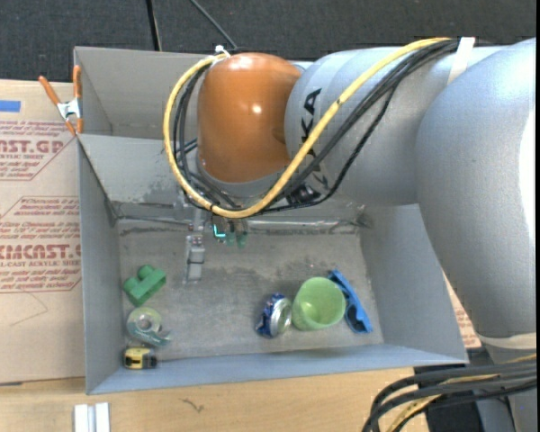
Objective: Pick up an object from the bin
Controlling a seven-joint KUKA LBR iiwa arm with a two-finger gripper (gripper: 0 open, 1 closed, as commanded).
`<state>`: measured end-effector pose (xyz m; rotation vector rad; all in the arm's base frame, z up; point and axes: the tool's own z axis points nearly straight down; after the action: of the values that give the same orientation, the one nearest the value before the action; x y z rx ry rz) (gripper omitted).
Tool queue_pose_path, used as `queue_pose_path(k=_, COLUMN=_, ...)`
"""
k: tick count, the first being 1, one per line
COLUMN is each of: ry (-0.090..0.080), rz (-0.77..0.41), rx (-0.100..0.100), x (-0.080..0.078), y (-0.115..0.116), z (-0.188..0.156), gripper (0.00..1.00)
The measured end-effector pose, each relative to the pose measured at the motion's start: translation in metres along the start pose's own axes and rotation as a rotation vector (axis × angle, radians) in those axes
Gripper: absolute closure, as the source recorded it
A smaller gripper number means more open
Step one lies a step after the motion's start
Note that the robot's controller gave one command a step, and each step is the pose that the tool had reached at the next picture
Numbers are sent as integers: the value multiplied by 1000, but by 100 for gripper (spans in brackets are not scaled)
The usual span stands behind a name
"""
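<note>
My gripper (196, 259) hangs below the arm's orange cover, over the bare floor in the bin's left-middle part, with nothing seen in it. The nearest thing is a green block (144, 283), a short way down and to the left of it. Below that block lies a clear tape roll (147, 323), and a small yellow tape measure (139, 358) rests in the front left corner.
At the front right lie a crushed blue can (274, 316), a green cup on its side (320, 304) and a blue piece (351, 301) behind the cup. The big arm covers the bin's right and rear.
</note>
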<state>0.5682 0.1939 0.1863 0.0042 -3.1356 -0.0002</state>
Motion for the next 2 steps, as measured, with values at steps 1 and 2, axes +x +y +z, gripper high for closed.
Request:
queue_pose_path(k=1, ry=0, rz=-39, rx=0, x=20, y=52, z=110, gripper=0)
queue_pose_path(k=2, ry=-7, rz=-35, rx=-1, x=17, y=50, z=106, gripper=100)
